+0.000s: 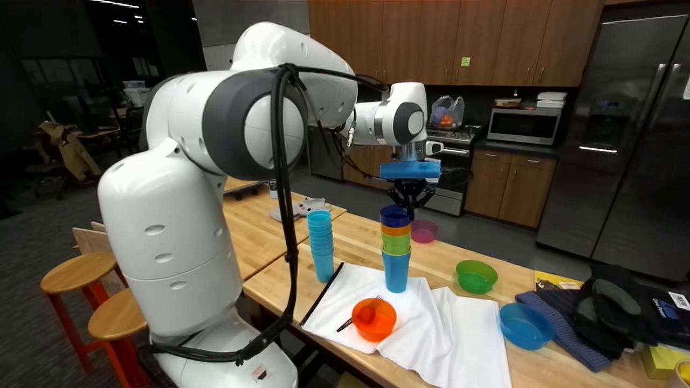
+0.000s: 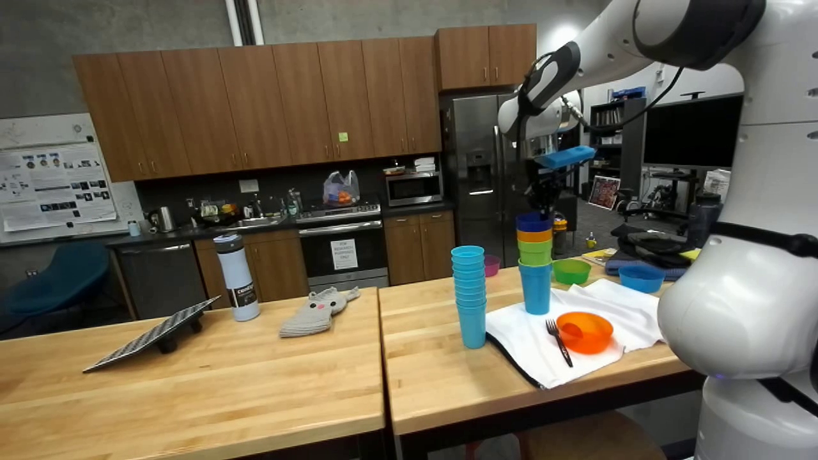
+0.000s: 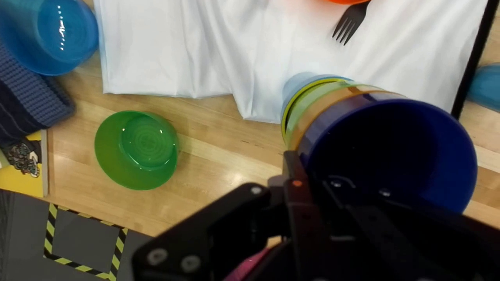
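In an exterior view, the gripper (image 1: 411,211) points down at the rim of a dark-blue plastic cup (image 1: 394,217). In an exterior view, this cup tops a vertical, multicoloured plastic cup stack (image 2: 535,266). Wrist view: fingers (image 3: 297,195) closed on the cup's wall, one inside, one outside.

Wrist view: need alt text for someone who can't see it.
Black gripper closed on the rim of a dark blue cup that tops a multicolored stack of cups. Nearby on the wooden table are a green bowl, a blue bowl and a white cloth bearing a black fork.
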Motion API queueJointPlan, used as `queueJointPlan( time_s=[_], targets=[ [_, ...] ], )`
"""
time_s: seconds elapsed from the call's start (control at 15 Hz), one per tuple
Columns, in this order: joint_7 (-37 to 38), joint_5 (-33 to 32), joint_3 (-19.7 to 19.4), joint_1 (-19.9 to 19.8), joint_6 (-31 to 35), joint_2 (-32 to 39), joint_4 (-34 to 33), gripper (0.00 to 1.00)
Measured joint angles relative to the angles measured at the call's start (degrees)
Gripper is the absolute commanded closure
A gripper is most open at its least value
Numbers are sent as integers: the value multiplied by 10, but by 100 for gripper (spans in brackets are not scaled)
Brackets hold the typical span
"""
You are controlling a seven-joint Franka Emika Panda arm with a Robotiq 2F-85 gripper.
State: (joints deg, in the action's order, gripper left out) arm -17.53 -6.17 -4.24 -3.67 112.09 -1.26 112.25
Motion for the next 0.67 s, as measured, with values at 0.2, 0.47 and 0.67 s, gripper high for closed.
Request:
queueJointPlan(
  time_s=[0.2,0.47,0.67],
  targets=[
    [0,7,1,1,0,6,-8,99],
    [0,9,5,2,0,19,-27,99],
    [1,9,10,4,0,29,-44,99]
  ],
)
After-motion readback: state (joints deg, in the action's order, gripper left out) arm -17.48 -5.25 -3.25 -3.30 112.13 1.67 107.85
